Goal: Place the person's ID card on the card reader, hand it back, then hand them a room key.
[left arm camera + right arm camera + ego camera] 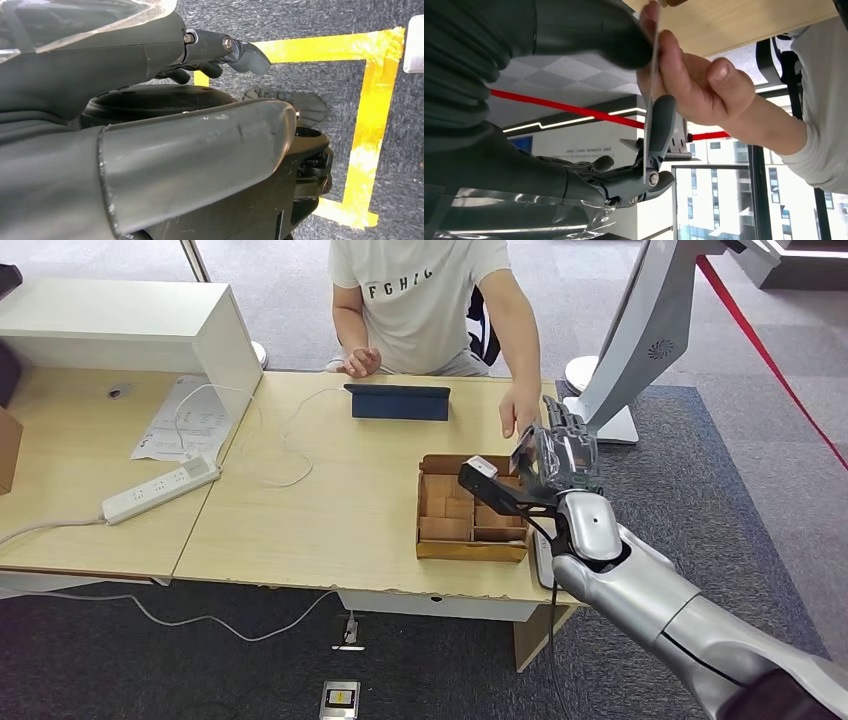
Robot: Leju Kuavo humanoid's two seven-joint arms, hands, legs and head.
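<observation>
A card (647, 100) is pinched edge-on between the thumb and a finger of the right hand (562, 455), raised at the table's (330, 510) right edge beside the box (470, 508). The card is also gripped by the person's hand (696, 82). The left hand's (220, 52) fingers are open, holding nothing.

We're looking at an office-style reception demo area: grey carpet tiles (300, 300) across the top of the frame, a light wooden desk (330, 490) at centre, a white power strip (160, 490) at left, and a red barrier tape (770, 360) at upper right. Yellow floor tape (370, 100) marks the carpet, and glass walls show high-rise buildings (724, 200) outside.
</observation>
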